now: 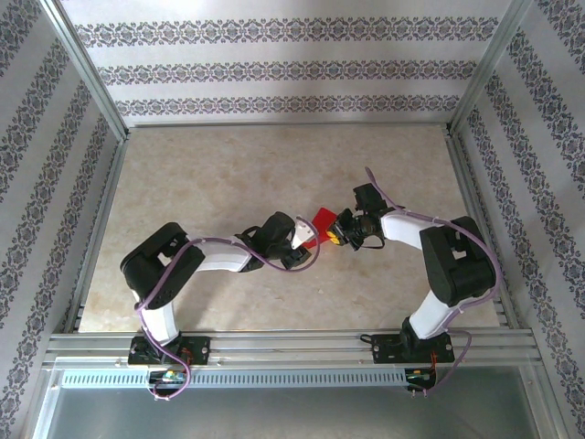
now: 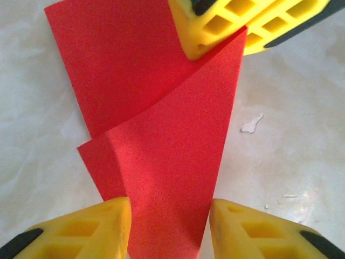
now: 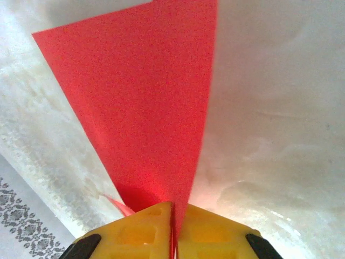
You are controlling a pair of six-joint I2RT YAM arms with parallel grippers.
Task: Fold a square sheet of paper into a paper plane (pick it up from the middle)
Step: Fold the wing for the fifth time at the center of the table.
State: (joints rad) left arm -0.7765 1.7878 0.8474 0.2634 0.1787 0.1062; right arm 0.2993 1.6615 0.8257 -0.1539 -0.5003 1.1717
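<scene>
The square sheet of paper (image 1: 324, 220) is bright red and folded into a creased, tapering shape, held off the table between the two arms. My right gripper (image 1: 336, 230) is shut on one end of it. In the right wrist view the yellow fingers (image 3: 215, 232) pinch the paper (image 3: 145, 97) edge-on. In the left wrist view the sheet (image 2: 161, 135) runs between my left gripper's (image 2: 170, 208) open fingers (image 2: 108, 221), which flank its narrow end without pinching it. The right gripper's yellow fingertips (image 2: 215, 27) clamp the far corner at the top of that view.
The tabletop (image 1: 228, 174) is pale marble-patterned, fenced by aluminium rails (image 1: 274, 343) at the near edge and by patterned walls (image 1: 274, 69) on three sides. A small white fleck (image 2: 252, 124) lies on the surface under the paper.
</scene>
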